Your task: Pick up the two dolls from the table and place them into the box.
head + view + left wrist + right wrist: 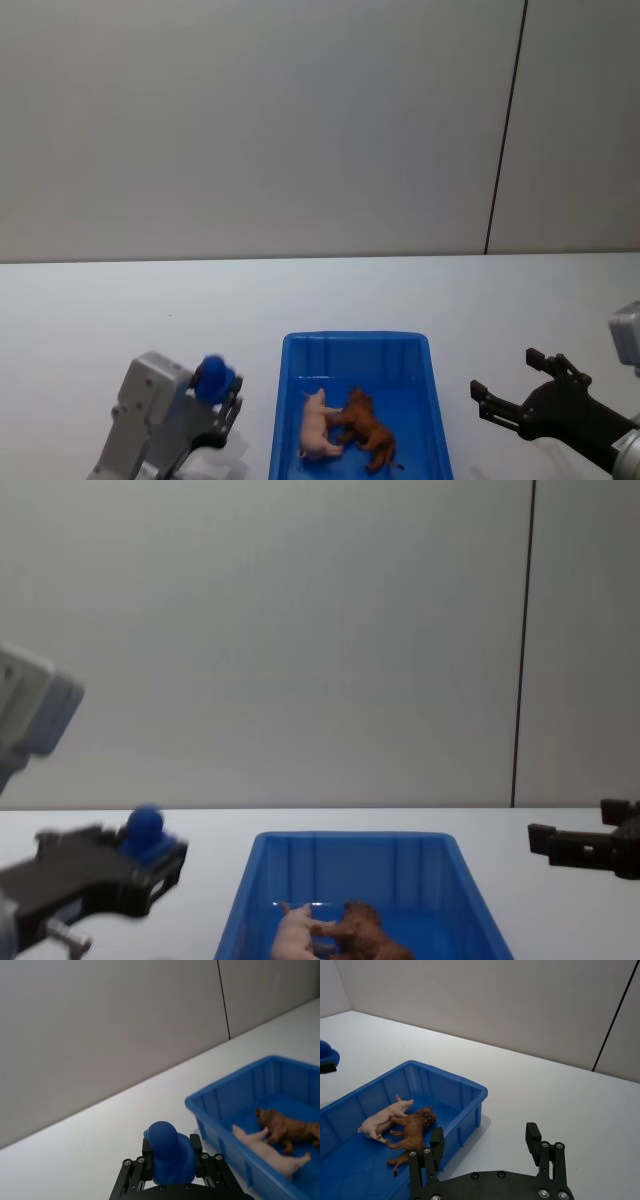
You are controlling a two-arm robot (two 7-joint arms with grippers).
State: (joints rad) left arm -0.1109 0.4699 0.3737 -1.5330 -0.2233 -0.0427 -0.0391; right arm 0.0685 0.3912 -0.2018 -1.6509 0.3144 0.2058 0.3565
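Two animal dolls were already in the box [356, 346], but not the blue one: the pig [318, 432] and the brown doll [366, 428] lay touching on its floor, toward the near end, pig on the left. Whether that was yet the task's end state I could not tell, nor whether the blue doll in your left gripper still had to go in.

Your left gripper [222, 400] hung just left of the box, above the desk [120, 300], closed on a small blue object [167, 1152] that stuck up between its fingers. That object was a doll; whether it was one of the two to be put in the box I could not tell.

Your right gripper [515, 385] hovered to the right of the box, off its wall, wide open with nothing in it, which suited an arm that had no more to carry.

The desk around the box was bare white, with only a grey wall [300, 120] behind. Nothing stood in the way of either arm; the box rim was the nearest thing to mind.
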